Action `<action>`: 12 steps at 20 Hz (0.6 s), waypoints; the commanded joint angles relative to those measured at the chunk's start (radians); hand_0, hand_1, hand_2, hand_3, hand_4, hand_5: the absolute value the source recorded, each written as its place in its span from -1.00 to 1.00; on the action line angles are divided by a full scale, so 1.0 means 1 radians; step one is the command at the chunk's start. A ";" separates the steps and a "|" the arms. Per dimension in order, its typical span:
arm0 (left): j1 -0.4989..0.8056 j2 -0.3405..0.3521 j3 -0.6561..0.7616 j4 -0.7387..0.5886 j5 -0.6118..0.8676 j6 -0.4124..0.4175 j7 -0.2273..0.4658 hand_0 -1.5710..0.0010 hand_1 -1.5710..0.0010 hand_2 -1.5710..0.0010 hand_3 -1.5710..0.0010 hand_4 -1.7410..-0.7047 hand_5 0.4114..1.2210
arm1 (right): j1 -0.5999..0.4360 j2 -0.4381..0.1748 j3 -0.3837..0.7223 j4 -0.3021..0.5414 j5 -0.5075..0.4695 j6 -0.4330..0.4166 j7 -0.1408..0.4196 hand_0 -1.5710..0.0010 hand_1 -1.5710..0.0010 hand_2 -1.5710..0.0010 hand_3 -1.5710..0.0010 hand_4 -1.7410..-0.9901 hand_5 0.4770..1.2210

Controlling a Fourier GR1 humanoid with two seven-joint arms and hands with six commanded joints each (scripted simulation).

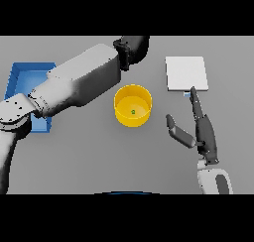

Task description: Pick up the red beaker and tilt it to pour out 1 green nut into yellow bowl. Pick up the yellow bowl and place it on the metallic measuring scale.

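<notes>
The yellow bowl [133, 105] stands at the table's middle with one green nut [133, 111] inside it. To its right, further back, lies the square metallic scale [186, 73]. My right hand [205, 132] is open to the right of the bowl, apart from it. Its straight fingers [196, 103] point at the scale's near edge and its thumb [179, 132] is spread toward the bowl. My left arm reaches across the table, and its dark left hand [133, 48] is just behind the bowl. No red beaker shows in this view.
A blue bin [25, 80] sits at the far left, partly covered by my left forearm [82, 82]. Bare grey table lies in front of the bowl and between the bowl and the scale.
</notes>
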State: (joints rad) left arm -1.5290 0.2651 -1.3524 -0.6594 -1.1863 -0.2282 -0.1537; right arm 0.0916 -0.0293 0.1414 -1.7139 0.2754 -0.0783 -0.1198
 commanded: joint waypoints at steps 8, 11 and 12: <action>-0.181 0.096 0.313 0.318 0.306 0.093 0.068 -1.00 -1.00 -1.00 -0.84 -0.98 1.00 | -0.015 0.006 0.006 0.031 0.012 -0.007 -0.005 1.00 1.00 1.00 1.00 0.57 -0.53; -0.169 0.158 0.515 0.419 0.534 0.112 0.147 -1.00 -1.00 -1.00 -0.80 -0.99 1.00 | -0.036 0.001 0.016 0.029 0.062 -0.035 0.027 1.00 1.00 1.00 1.00 0.59 -0.58; -0.168 0.181 0.565 0.456 0.595 0.123 0.166 -1.00 -1.00 -1.00 -0.78 -0.99 1.00 | -0.033 0.004 0.018 0.024 0.057 -0.032 0.019 1.00 1.00 1.00 1.00 0.59 -0.59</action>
State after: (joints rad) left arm -1.6969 0.4476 -0.7885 -0.2028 -0.5901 -0.1060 0.0148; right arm 0.0593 -0.0249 0.1599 -1.6898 0.3323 -0.1101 -0.1024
